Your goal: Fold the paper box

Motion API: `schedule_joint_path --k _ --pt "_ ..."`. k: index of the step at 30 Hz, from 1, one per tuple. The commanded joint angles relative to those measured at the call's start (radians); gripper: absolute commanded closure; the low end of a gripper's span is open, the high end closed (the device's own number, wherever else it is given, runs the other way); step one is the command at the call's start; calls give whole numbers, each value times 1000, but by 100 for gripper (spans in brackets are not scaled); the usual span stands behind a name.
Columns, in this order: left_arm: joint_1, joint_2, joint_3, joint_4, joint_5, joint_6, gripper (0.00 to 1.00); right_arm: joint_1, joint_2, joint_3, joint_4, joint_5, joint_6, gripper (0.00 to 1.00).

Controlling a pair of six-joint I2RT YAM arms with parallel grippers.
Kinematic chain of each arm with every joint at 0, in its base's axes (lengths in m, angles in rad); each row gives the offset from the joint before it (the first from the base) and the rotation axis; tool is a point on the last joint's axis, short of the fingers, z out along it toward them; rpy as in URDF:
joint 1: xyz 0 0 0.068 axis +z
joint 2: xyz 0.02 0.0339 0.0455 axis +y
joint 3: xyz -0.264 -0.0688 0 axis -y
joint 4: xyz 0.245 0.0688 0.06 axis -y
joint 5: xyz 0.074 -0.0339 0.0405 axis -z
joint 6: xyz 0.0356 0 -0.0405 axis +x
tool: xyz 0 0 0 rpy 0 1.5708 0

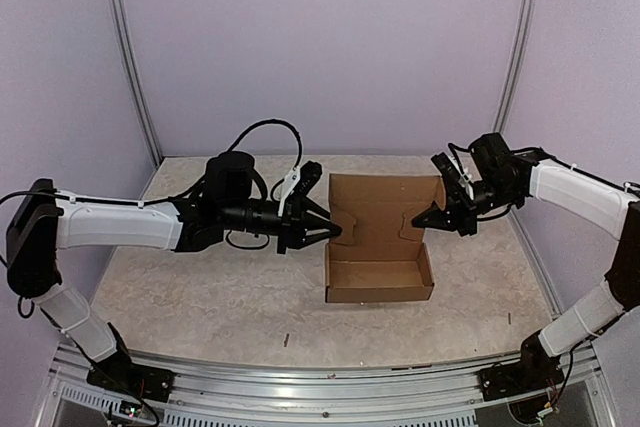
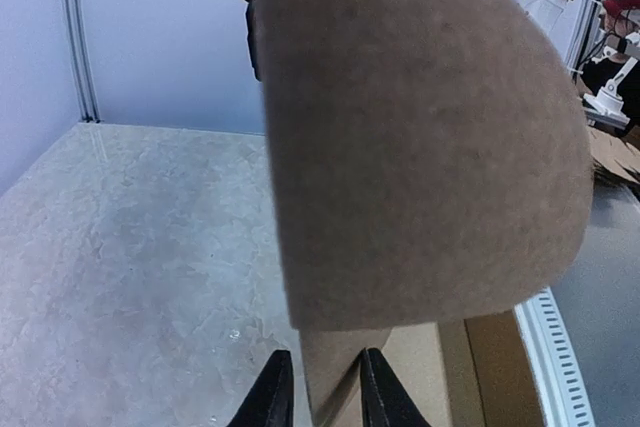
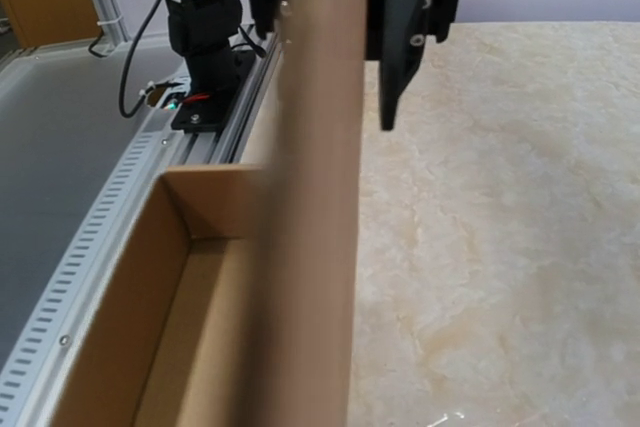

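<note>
The paper box stands mid-table as a shallow brown tray with its lid raised upright behind it. My left gripper reaches in from the left to the lid's left edge. In the left wrist view, its black fingertips sit close on either side of a cardboard flap, under a big rounded tab. My right gripper is at the lid's right tab. A blurred cardboard strip hides its fingers in the right wrist view, with the tray's inside to the left.
An aluminium rail runs along the table's near edge, with both arm bases on it. Pale walls and metal posts close in the back and sides. The left arm's base shows beyond the box in the right wrist view.
</note>
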Motion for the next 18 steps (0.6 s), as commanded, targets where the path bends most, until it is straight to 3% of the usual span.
schedule_joint_path --k 1,5,8,12,18 --pt "-14 28 48 -9 50 4 86 21 1 6 -1 -6 11 94" --pt "-14 27 34 10 41 -3 99 22 -3 -2 23 9 35 95" --pt "-15 13 8 31 26 -1 100 22 -15 -6 30 29 44 92" --pt "-12 -23 -26 -3 -2 33 100 22 -46 64 -152 151 -68 56" --pt "-12 -79 -67 -106 -42 109 100 21 -96 214 -439 413 -213 38"
